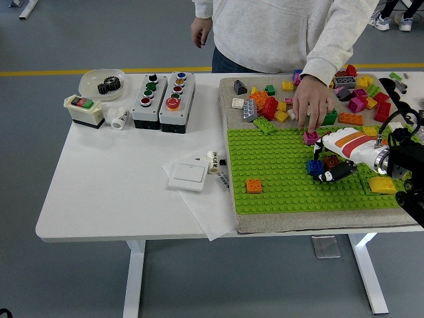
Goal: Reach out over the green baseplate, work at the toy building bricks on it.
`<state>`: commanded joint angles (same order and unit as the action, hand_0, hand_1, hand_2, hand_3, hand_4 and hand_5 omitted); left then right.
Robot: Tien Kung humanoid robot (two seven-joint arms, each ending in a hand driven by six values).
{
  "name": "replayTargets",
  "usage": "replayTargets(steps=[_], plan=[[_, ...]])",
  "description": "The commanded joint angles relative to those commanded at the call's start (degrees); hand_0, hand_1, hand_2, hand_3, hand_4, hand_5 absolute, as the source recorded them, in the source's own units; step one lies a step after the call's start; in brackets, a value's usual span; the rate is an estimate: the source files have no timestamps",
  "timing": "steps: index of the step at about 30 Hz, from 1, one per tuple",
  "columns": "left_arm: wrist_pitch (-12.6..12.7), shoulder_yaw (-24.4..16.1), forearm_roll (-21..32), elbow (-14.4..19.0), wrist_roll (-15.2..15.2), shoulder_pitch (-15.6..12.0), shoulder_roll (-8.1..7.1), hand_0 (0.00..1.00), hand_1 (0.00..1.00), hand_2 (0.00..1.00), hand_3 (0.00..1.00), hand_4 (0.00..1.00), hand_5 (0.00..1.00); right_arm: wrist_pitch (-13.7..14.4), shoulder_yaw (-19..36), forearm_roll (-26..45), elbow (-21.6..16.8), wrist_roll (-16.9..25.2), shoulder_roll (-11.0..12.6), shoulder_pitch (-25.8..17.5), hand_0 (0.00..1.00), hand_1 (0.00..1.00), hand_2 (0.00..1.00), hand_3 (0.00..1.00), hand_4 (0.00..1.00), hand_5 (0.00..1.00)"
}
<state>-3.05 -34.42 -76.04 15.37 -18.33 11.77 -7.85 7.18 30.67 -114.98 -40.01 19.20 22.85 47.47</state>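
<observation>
The green baseplate (278, 169) lies on a grey mat at the right of the table. My right hand (318, 162), white with orange stripes, reaches in from the right edge. Its fingers are curled around a blue brick (314, 166) that sits on the plate, with a brown brick (330, 161) right beside it in the grip. A person's hand (311, 103) hovers at the plate's far edge, just above a pink brick (310, 138) on the plate. An orange brick (254, 186) stands alone near the plate's front left. My left arm is out of view.
Several loose bricks (265, 106) lie on the mat behind the plate, and a yellow sloped brick (382, 185) sits at the plate's right end. Two button boxes (163, 93), a bowl with a gear (103, 83) and a white switch (187, 176) on paper occupy the table's left half.
</observation>
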Motion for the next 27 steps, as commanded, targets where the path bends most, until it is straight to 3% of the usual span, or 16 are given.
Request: replayTargets(steps=[27], plan=[[0.33,0.47,0.50,0.04,0.05,0.31,0.06,0.740,0.732,0.737,0.595,0.657,0.594,2.05,-0.81,0.65,1.33,1.34,-0.12,-0.22,0.635,0.557,0.596,0.525,0.774,0.596]])
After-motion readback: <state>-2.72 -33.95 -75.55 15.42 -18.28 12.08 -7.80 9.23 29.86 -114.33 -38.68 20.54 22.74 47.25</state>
